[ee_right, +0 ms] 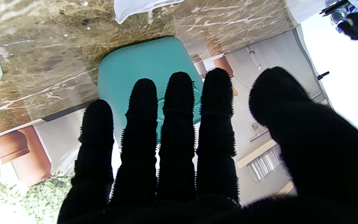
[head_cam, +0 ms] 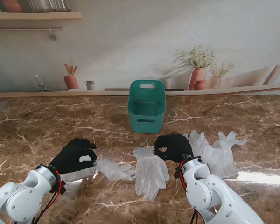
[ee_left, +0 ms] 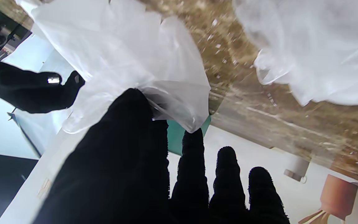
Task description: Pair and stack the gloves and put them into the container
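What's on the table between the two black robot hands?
In the stand's view, two clear gloves lie between the left hand and right hand: a crumpled glove at the left hand's fingers, and a flat glove beside the right hand.

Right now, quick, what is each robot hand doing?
Left hand: partly open at the thin translucent white plastic glove.
Right hand: partly shut, holding nothing.

Brown marble table (head_cam: 46,126); backdrop with terracotta plant pots (head_cam: 198,77); wooden shelf (head_cam: 35,15)
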You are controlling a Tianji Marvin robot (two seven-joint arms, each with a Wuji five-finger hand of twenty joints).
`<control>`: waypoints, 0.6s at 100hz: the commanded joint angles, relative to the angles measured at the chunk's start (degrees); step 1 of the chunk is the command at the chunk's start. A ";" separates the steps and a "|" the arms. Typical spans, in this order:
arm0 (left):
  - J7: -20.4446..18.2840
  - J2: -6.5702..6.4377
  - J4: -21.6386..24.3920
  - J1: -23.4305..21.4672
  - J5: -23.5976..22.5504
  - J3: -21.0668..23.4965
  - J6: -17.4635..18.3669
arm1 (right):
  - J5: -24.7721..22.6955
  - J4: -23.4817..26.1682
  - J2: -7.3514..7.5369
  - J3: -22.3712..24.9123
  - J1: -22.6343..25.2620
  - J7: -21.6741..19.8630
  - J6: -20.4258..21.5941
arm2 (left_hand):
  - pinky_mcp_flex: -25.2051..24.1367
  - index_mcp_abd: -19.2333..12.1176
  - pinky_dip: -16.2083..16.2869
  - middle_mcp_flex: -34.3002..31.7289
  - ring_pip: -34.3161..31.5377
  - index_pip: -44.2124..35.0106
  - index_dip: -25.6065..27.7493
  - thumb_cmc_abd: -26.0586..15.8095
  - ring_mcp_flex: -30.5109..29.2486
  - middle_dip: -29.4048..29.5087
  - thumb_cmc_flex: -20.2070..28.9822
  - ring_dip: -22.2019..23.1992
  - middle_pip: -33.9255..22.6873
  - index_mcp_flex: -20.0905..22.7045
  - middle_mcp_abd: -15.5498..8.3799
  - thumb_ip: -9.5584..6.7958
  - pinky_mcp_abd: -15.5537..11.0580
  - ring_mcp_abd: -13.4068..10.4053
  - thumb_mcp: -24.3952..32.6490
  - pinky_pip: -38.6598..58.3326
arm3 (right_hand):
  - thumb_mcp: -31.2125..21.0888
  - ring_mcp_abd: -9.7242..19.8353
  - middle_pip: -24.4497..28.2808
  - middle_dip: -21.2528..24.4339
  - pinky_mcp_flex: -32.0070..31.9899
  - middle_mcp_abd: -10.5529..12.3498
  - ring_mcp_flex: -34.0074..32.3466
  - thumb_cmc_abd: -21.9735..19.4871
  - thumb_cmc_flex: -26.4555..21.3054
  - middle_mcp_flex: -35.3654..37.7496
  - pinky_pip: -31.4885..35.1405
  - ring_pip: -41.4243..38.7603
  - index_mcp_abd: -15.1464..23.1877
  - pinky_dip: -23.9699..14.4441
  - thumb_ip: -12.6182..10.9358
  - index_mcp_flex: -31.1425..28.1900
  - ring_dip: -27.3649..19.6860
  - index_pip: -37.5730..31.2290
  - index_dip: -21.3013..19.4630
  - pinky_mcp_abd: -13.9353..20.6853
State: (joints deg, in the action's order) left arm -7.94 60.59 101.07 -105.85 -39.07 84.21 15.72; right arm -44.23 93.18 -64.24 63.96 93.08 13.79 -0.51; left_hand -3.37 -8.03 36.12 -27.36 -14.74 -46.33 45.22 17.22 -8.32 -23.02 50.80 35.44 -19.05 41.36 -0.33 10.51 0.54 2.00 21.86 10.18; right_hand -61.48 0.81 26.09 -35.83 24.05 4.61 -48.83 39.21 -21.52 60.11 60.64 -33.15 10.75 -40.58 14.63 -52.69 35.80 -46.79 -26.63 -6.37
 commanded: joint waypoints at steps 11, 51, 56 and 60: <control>-0.69 0.41 3.30 2.24 0.91 -0.57 -1.69 | -0.57 2.01 -0.04 1.33 1.24 -0.87 0.86 | -1.40 0.50 5.09 -9.58 -1.02 -0.46 2.63 -3.32 -6.08 -1.00 2.92 0.77 -0.88 0.58 1.71 -2.55 1.00 3.15 -2.61 2.45 | -0.39 0.51 -1.06 1.20 -1.14 -0.21 1.51 -1.45 3.03 -1.46 -1.57 0.45 -1.39 0.63 -3.25 2.36 -1.24 4.52 -0.86 0.82; -5.37 -0.03 9.27 6.32 4.35 -2.28 -3.72 | -0.72 8.06 0.32 3.55 3.48 -3.42 2.32 | -1.34 1.79 20.13 -27.18 -10.05 -1.17 1.94 -2.01 -23.27 -5.74 1.22 8.04 -4.53 1.28 3.26 -2.17 5.11 7.58 0.28 11.06 | 9.35 0.35 -7.04 4.78 -3.48 -1.13 5.59 -4.01 7.28 -12.00 -4.97 4.84 -7.39 0.60 -8.90 13.62 -2.73 26.76 -4.35 1.31; -6.26 -0.17 9.85 6.88 4.72 -2.71 -3.75 | -0.56 8.70 0.37 3.56 3.65 -3.96 2.02 | -1.40 1.81 20.18 -28.10 -10.48 -1.26 1.93 -2.08 -24.20 -5.94 1.18 8.44 -4.80 1.16 3.31 -2.15 5.04 7.85 0.33 11.72 | 11.74 0.38 -7.95 5.44 -4.13 -1.21 6.84 -4.12 7.05 -14.53 -5.65 5.60 -8.93 0.53 -8.77 16.92 -2.96 29.10 -3.66 1.55; -6.72 -0.24 10.27 7.27 5.09 -3.10 -3.74 | -0.46 8.98 0.34 3.44 3.67 -3.95 1.87 | -1.28 1.83 20.47 -28.99 -11.12 -1.40 1.89 -2.13 -24.99 -6.07 1.29 9.08 -4.89 0.98 3.29 -2.13 5.34 8.04 0.20 14.10 | 13.47 0.45 -8.44 5.94 -4.63 -1.36 7.94 -4.00 6.58 -16.47 -6.21 6.12 -9.81 0.39 -8.86 18.79 -3.11 30.47 -3.23 1.73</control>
State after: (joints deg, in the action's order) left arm -14.08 60.44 109.84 -99.28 -34.56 81.72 12.00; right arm -45.10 101.44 -63.81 67.66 96.22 10.56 1.92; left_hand -4.55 -6.32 54.88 -53.28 -23.73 -46.35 46.71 16.20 -30.81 -28.20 51.40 43.06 -22.76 41.65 2.69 9.77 4.79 8.61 20.93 20.87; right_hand -50.40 0.80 18.74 -30.96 20.68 3.82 -43.32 35.27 -16.33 46.45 55.95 -28.00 2.27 -40.58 8.20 -37.41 33.99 -18.58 -30.85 -5.75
